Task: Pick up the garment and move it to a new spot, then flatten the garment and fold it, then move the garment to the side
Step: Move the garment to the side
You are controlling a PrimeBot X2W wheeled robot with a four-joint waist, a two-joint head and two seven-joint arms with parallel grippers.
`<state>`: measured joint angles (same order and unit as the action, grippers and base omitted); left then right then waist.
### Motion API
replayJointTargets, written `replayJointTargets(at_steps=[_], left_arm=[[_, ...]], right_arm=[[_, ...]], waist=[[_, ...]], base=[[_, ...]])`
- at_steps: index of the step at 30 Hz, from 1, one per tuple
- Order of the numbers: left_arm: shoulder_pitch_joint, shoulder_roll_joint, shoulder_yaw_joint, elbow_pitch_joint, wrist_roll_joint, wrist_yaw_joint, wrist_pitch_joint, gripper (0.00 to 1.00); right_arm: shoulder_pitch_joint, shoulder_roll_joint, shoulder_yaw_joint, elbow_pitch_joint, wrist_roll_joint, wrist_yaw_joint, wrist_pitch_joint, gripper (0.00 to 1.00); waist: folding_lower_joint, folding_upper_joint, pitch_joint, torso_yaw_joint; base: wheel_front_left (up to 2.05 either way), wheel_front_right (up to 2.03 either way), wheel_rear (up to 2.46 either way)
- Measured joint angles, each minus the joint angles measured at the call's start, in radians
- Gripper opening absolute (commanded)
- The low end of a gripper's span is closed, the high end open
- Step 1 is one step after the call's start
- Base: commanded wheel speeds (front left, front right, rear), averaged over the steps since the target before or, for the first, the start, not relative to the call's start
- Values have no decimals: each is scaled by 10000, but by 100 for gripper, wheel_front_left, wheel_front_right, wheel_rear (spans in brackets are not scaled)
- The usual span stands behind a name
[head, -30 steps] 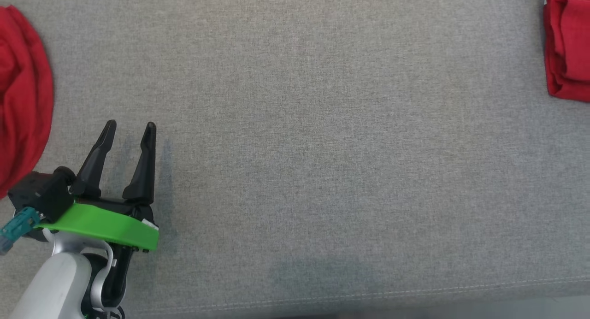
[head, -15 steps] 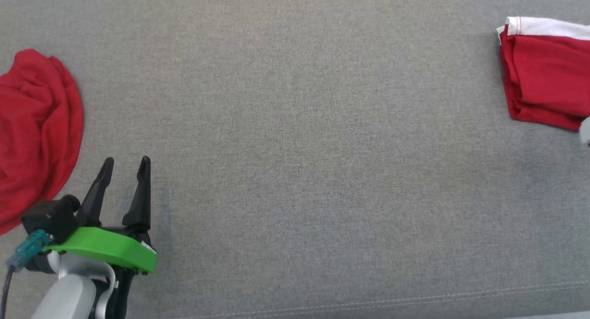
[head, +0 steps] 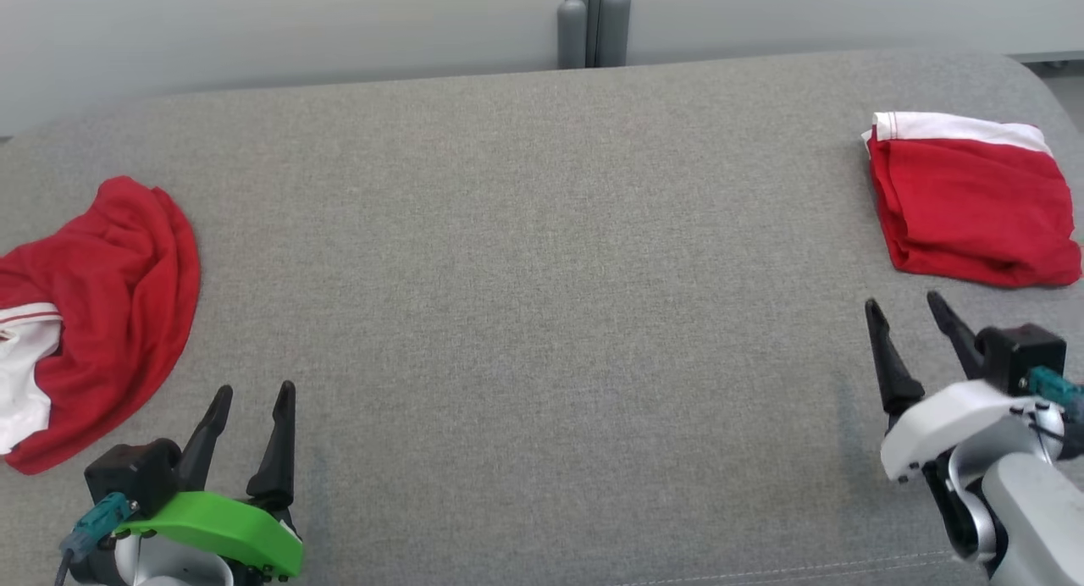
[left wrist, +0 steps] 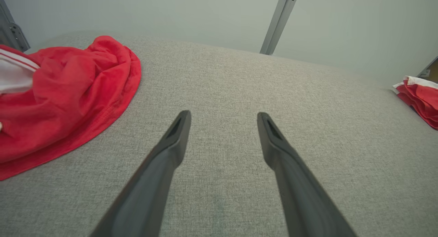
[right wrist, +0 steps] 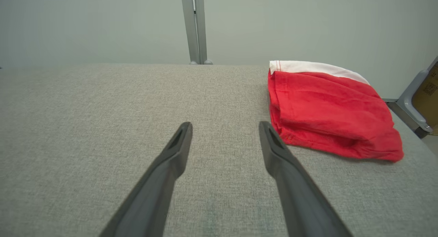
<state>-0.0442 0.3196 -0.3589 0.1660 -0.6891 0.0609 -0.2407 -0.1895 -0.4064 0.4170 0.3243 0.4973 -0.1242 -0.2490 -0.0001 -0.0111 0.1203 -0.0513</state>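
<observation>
Since 1 second ago the head camera has tipped upward, so the whole view has slid. The far edge of the grey upholstered surface (head: 542, 273) and the pale wall behind it now show, the 2 red garments sit further into the picture, and the right gripper (head: 902, 302) has come into view at the lower right. None of this reads as the cloth itself moving. Both sets of jaws stand wide apart with nothing between them. They hover just above the surface near its front edge, the left gripper (head: 256, 391) by the left end and the right one by the right end. A folded red garment (head: 974, 205), white band along its far side, lies at the far right corner and looks finished. The piece to work on next is probably the crumpled red garment (head: 110, 315) against the left edge, with a white panel showing at its outer side. It lies to the left of the left jaws and a little further from the front edge, near them but not touching. In the left wrist view it sits off to the left of the left finger, not between the 2 fingers. Its long axis runs roughly from the far side toward the front edge, and its rounded hem faces the middle of the surface. The left arm is much the nearer, the right being well apart across the full width. A reach would need the left jaws to swing leftward and advance onto that hem.
</observation>
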Motion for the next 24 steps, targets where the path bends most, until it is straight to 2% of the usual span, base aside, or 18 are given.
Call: replayJointTargets(at_steps=[8,11,24], left_arm=[[337,-224,263,433,17,8,-71,100],[465,-238,305,489,77,8,-73,100],[490,-428,642,447,228,-79,-81,100]], right_arm=[[1295,397,-307,75,-222,-10,-2,100],[1555,541,-938,-35,-472,-10,-10,100],[2161,941,-1883,-794,-1383,-10,-12,100]], waist=[[0,0,-761,-28],[0,0,-1005,2],[0,0,-1148,397]], base=[[0,0,0],[0,0,0],[0,0,0]])
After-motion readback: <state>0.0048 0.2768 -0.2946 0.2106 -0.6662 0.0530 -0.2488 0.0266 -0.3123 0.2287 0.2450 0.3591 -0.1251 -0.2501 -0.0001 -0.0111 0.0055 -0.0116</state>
